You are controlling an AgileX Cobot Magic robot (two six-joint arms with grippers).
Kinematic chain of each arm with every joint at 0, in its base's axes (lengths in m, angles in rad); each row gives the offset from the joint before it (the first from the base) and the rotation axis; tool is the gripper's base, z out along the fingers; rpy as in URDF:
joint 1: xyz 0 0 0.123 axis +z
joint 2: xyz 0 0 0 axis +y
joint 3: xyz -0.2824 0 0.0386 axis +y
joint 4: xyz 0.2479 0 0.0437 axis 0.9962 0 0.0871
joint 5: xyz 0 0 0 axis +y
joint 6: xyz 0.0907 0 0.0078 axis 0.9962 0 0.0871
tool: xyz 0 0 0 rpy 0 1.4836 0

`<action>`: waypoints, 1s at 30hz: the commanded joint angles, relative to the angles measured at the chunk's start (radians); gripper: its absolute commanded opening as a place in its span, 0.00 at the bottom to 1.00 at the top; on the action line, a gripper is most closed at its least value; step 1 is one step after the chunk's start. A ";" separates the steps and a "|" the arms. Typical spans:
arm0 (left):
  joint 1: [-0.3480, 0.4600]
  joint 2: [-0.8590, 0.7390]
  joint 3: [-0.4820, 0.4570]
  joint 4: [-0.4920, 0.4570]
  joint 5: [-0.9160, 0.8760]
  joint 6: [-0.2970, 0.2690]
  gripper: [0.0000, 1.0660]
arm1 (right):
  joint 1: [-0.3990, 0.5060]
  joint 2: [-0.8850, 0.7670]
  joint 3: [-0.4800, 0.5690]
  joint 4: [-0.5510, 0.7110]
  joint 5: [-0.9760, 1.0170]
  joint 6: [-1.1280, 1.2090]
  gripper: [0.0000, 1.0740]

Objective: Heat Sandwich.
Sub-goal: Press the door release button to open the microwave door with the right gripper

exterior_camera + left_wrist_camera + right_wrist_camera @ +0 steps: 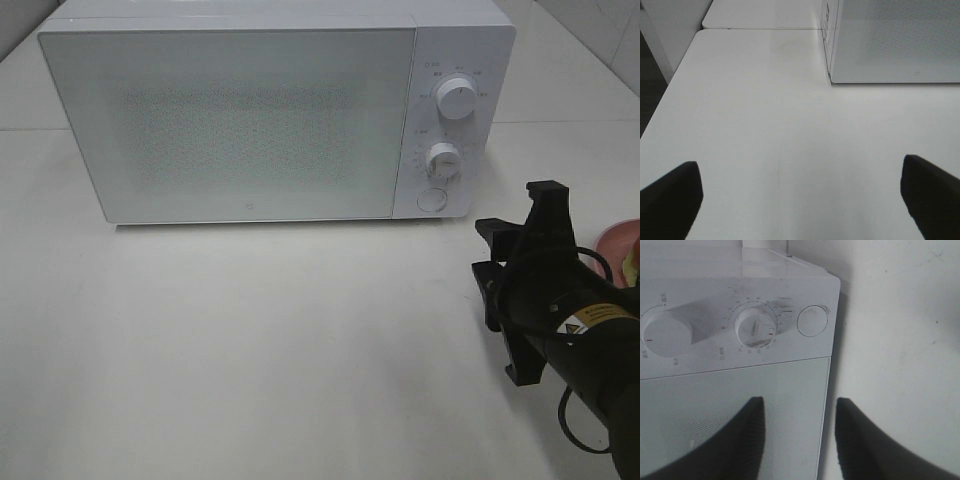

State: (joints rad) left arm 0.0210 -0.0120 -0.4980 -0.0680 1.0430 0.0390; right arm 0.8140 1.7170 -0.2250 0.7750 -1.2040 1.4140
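Observation:
The white microwave (240,120) stands at the back of the table with its door shut. My right gripper (515,212) hovers in front of its lower right corner, jaws apart with nothing between them. In the right wrist view its dark fingers (752,435) frame the door's edge, below the round button (813,320) and a dial (756,327). At the exterior view's right edge, behind the right arm, lies a pink plate (612,240). Only a pale sliver of the sandwich (633,265) shows on it. My left gripper (800,200) is wide open above bare table, left of the microwave (895,45).
The control panel carries an upper dial (456,98), a lower dial (443,159) and the round button (431,199). White tabletop (250,340) spreads in front of the microwave. The table's left edge (670,90) drops to a dark floor.

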 commanded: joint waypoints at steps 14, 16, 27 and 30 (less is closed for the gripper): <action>-0.006 -0.021 0.003 0.002 -0.007 -0.004 0.97 | 0.000 -0.001 0.000 -0.019 -0.053 0.063 0.01; -0.006 -0.021 0.003 0.002 -0.007 -0.004 0.97 | 0.000 -0.001 0.000 -0.019 -0.049 0.066 0.02; -0.006 -0.021 0.003 0.002 -0.007 -0.004 0.97 | -0.022 -0.001 -0.048 -0.026 0.046 0.031 0.00; -0.006 -0.021 0.003 0.002 -0.007 -0.004 0.97 | -0.079 -0.001 -0.072 -0.075 0.091 0.018 0.01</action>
State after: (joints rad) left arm 0.0210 -0.0120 -0.4980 -0.0680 1.0430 0.0390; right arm 0.7690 1.7190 -0.2750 0.7420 -1.1430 1.4600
